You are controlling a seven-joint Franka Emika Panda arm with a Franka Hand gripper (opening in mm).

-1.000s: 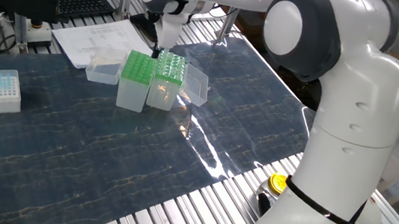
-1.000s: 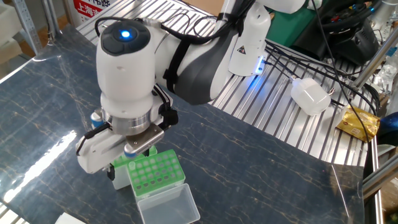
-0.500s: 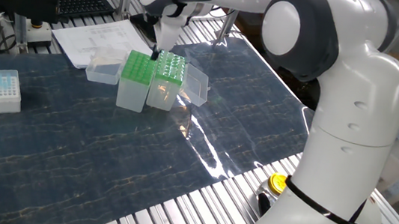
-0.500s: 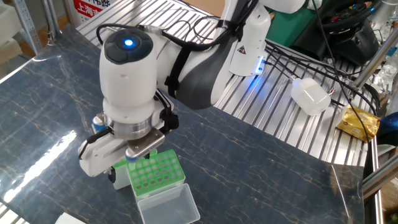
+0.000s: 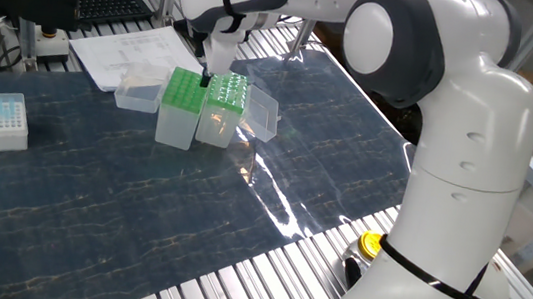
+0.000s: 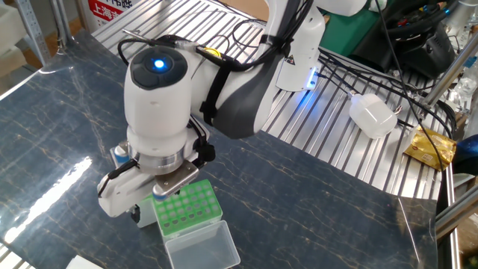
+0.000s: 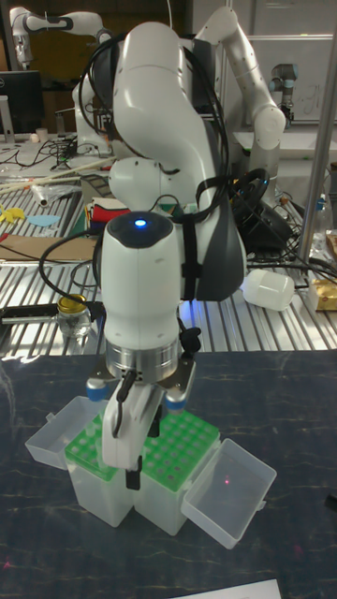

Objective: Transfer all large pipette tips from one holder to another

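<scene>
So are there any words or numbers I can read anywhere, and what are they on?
Red sign at the top edge of the other fixed view: white characters, cut off and too blurred to read.
Triangle warning sticker on the robot's base: a symbol, no words.
Paper sheets behind the green racks: faint print, too small to read.
Nothing else is readable.

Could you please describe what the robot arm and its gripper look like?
The arm is glossy white with dark grey joint bands and rounded housings. A blue light glows on its wrist, black cables loop along it, and the gripper is white with dark fingertips.
</scene>
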